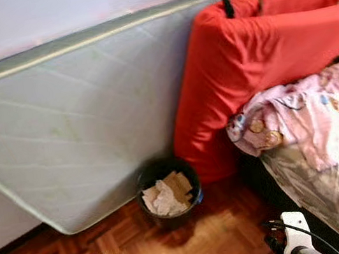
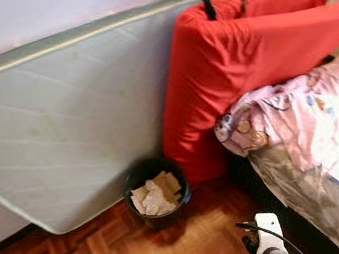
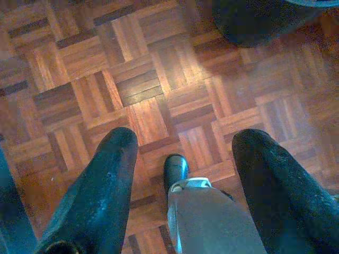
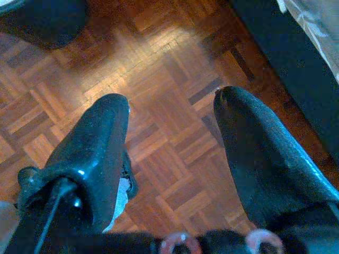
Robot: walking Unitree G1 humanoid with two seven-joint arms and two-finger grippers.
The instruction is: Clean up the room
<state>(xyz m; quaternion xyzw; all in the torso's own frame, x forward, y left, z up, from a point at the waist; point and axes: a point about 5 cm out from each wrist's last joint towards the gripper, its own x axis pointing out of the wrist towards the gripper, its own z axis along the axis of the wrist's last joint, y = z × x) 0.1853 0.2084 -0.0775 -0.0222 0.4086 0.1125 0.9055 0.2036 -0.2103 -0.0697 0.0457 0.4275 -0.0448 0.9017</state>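
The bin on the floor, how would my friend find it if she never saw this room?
Look for the big pale mattress leaning against the wall, then the red mattress propped beside it. On the wooden floor at the foot of both sits the small round black wastebasket. It is the only dark, round thing there, stuffed with crumpled paper.

A pale grey-green mattress [image 1: 72, 123] leans tilted against the light wall [image 1: 42, 18]. Below the mattress runs a reddish wood parquet floor [image 1: 195, 245]. To the right of the mattress, a red-covered mattress [image 1: 261, 54] stands propped up, and a bed [image 1: 321, 187] with pink printed bedding [image 1: 322, 115] lies beyond it.
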